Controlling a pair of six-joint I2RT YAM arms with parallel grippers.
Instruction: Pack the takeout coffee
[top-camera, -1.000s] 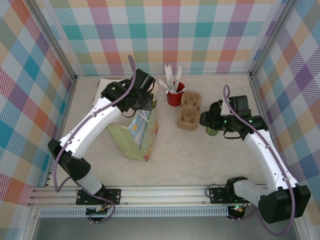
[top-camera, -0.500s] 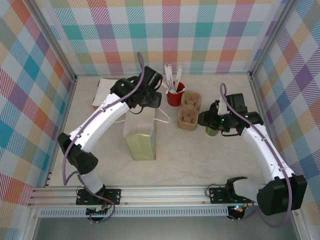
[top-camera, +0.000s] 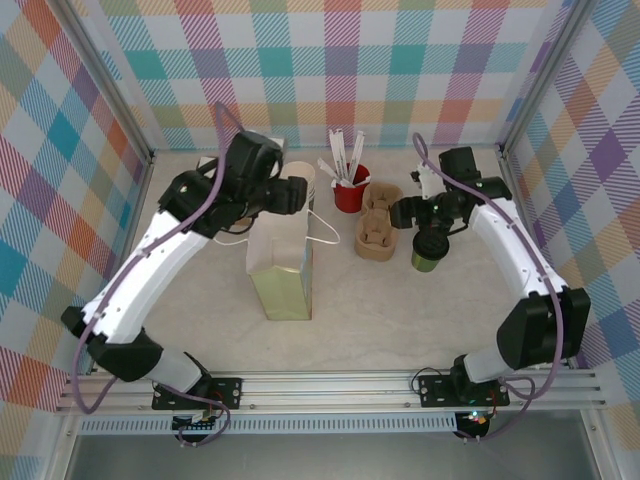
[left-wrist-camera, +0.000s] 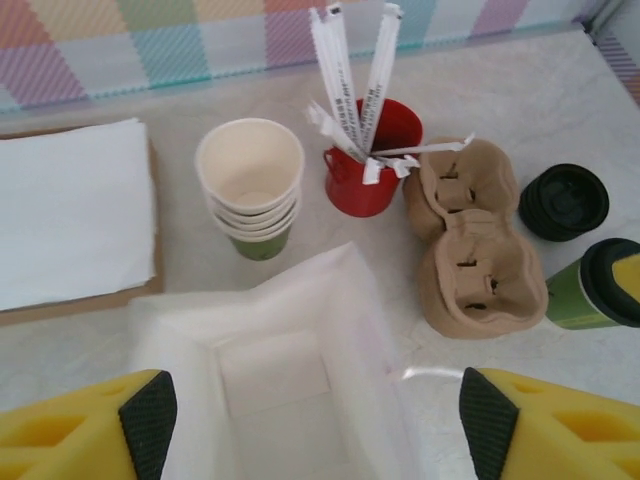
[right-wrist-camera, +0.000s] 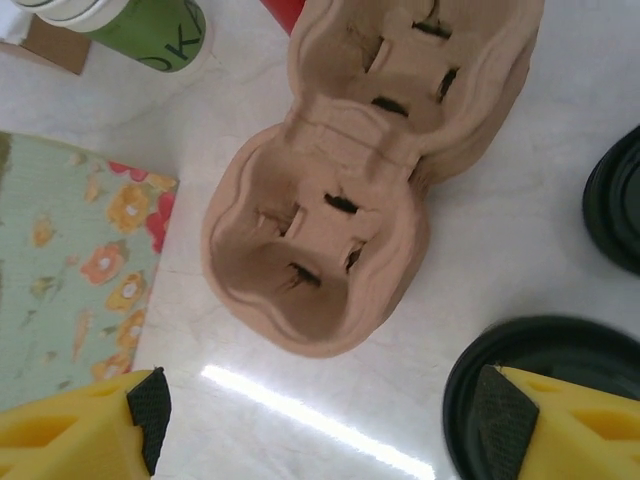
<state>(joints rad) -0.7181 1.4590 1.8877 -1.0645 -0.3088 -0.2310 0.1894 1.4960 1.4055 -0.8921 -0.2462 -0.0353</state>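
Takeout coffee (top-camera: 428, 250) stands on the tabletop, right of the cardboard carrier (top-camera: 378, 228). My right claw (right-wrist-camera: 320, 430) has backed off it, open and empty. The left claw (left-wrist-camera: 320, 430) has just released the now-upright bag (top-camera: 282, 270) and is wide open too.

Bright, even light (faint tabletop glare)

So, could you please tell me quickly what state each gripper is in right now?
Left gripper: open, holding nothing, above the open paper bag.
Right gripper: open, holding nothing.
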